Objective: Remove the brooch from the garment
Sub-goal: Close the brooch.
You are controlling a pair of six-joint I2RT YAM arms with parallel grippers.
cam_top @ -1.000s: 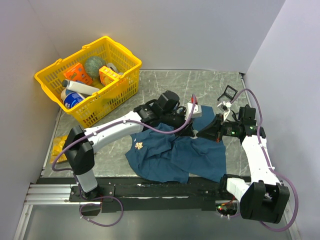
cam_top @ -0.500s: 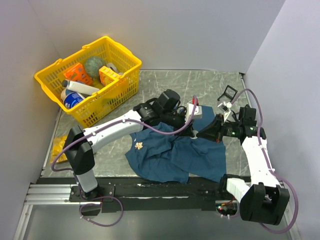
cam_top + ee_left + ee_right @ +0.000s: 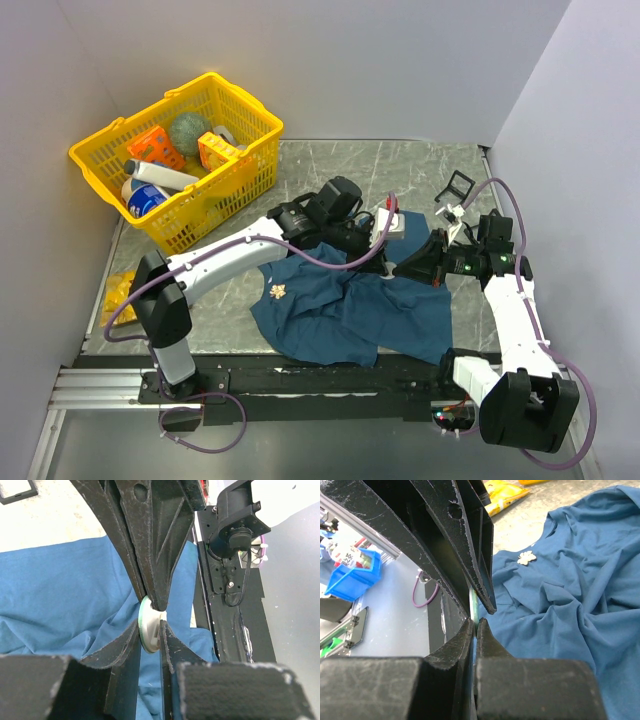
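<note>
The garment (image 3: 340, 315) lies wrinkled on the table (image 3: 330, 165) toward six o'clock, just ahead of the arm bases. A small pale gold brooch (image 3: 277, 292) sits on the cloth near its nine o'clock edge, well apart from both tools.

The two arms meet tip to tip above the garment's one o'clock corner. The left gripper (image 3: 150, 641) is clamped on a small round disc (image 3: 148, 622), pale with a green rim, held edge-on between its padded fingers (image 3: 125, 650). The right gripper (image 3: 475, 622) comes in from the opposite side with its jaws pressed nearly together, and a thin pale-green edge shows between them, so it pinches the same disc. Whether the disc is fastened to the cloth I cannot tell.

A yellow basket (image 3: 200, 212) full of packages stands at ten o'clock.
</note>
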